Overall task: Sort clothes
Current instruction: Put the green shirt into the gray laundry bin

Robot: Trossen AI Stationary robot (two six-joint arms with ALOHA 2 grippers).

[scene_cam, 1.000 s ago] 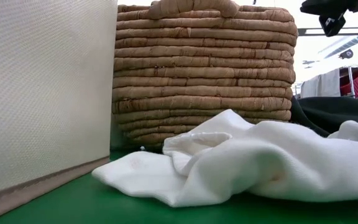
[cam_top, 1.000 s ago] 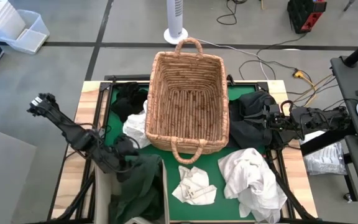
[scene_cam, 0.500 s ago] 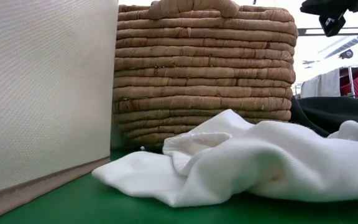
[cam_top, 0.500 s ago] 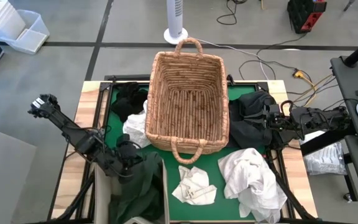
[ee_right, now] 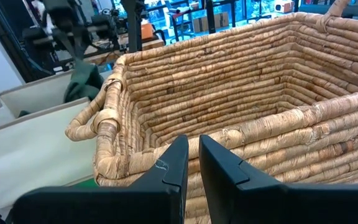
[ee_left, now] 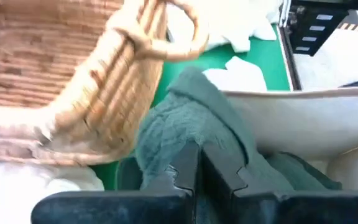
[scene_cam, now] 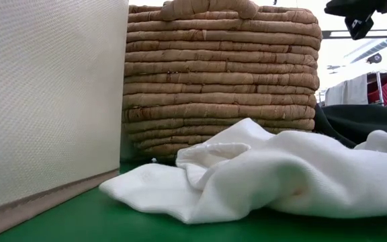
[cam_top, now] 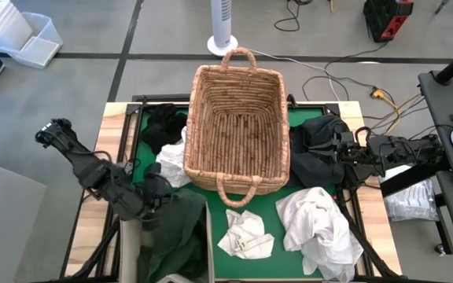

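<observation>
A dark green garment (cam_top: 175, 232) lies in the beige bin (scene_cam: 46, 101) at the near left, and my left gripper (cam_top: 157, 194) is shut on its far part. The wicker basket (cam_top: 238, 126) stands mid-table. Left of it lie a black garment (cam_top: 160, 126) and a white one (cam_top: 171, 167). Two white garments (cam_top: 244, 233) (cam_top: 321, 228) lie near the front edge. My right gripper (cam_top: 339, 153) hovers shut over a black garment (cam_top: 313, 157) right of the basket, holding nothing. My left gripper pinches a raised fold of the dark green garment (ee_left: 190, 127) between its two fingers, coming slanting down from the table's left. One layer or several, I cannot tell. The cloth rises to the fingers, and the rest of it (ee_left: 291, 171) lies slack in the bin.
The green mat (cam_top: 278, 200) shows bare between the basket and the white garments. The bin's tall wall stands close to the basket's near left corner. Beyond the table are a white fan base (cam_top: 222, 43), plastic bins (cam_top: 22, 35) and cables on the floor.
My left gripper has closed on the bin's green garment, then risen a little.
</observation>
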